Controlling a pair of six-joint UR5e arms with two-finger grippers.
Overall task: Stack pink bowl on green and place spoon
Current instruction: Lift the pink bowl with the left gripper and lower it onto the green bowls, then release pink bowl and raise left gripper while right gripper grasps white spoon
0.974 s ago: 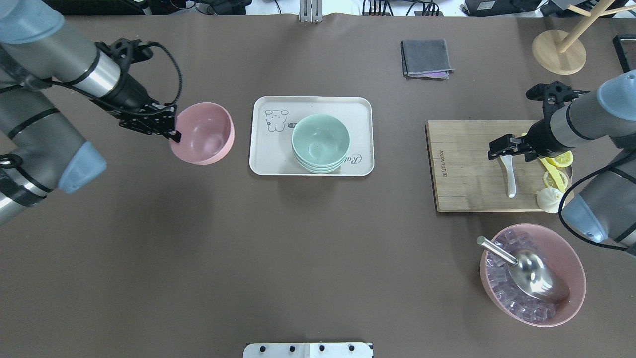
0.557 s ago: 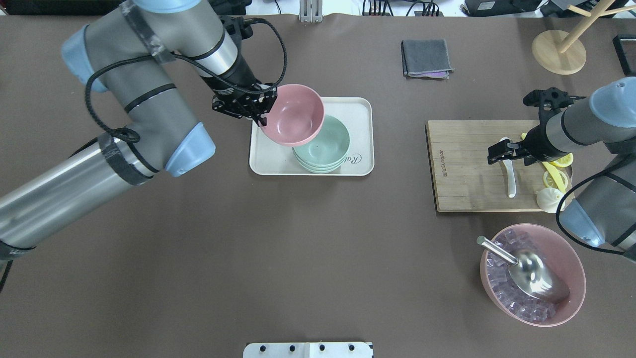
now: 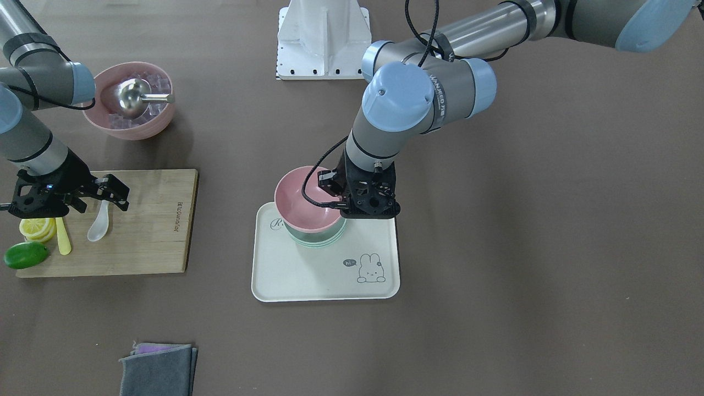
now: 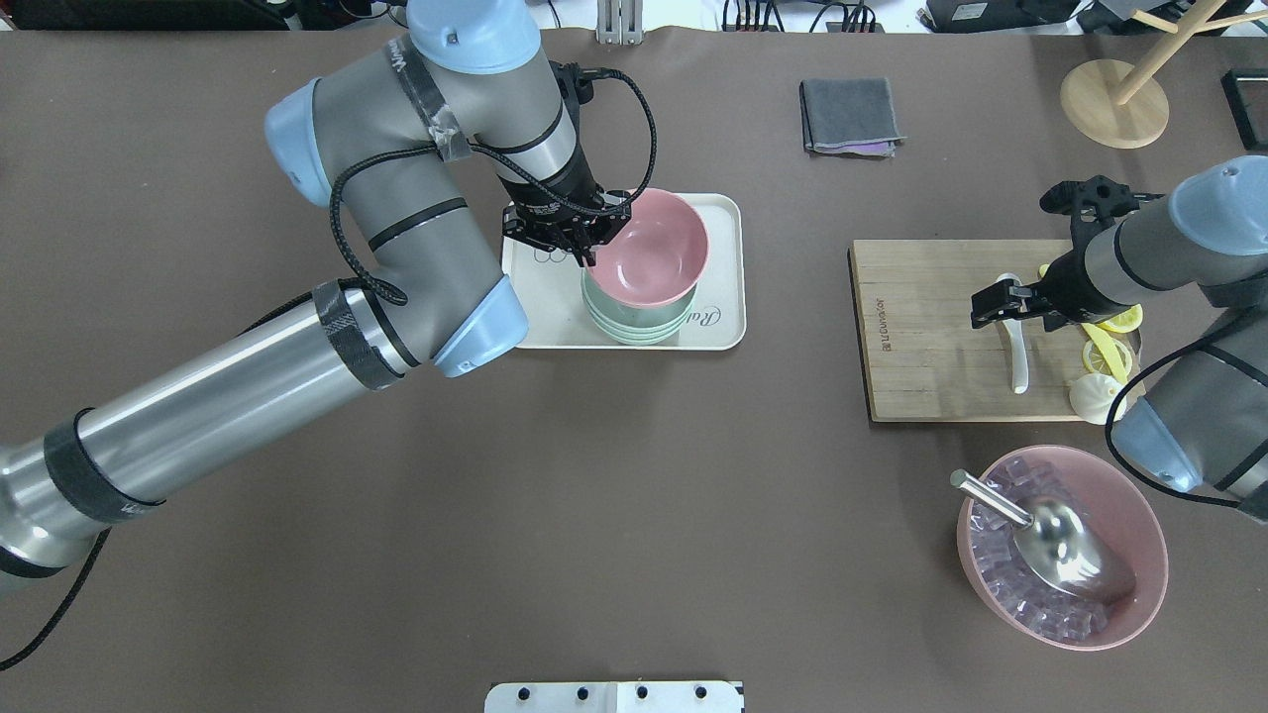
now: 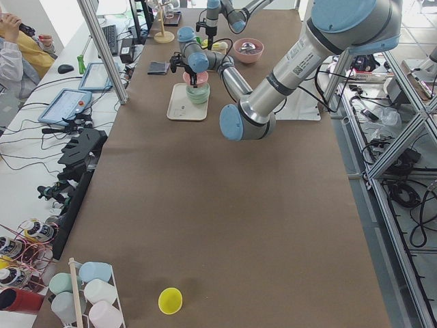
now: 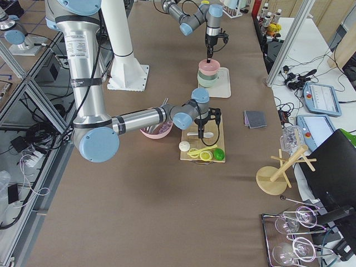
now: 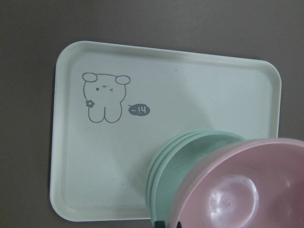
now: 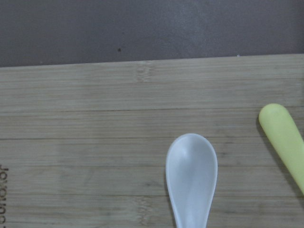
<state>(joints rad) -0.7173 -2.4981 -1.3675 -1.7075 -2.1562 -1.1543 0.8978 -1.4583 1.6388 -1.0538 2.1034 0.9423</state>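
Overhead exterior view: the pink bowl is now over the green bowls

The long left arm has swung far across the brown table. One second ago it was out at the side. The pink bowl was already held above the table then, just beside the white tray. Now the bowl is over the tray, right on top of the stack of green bowls. The left gripper pinches the bowl's rim, one finger inside and one outside. I can't tell if the bowl is all the way down in the stack or just above it.

So the first job looks almost done. I think the gripper only needs to let go and lift away.

Over on the wooden board, the right gripper hangs just above the handle of the white spoon. It has barely moved. Its fingers look spread apart and hold nothing. The spoon lies flat on the board, near the yellow lemon slices. It has not been picked up yet, so the spoon job is still to come.
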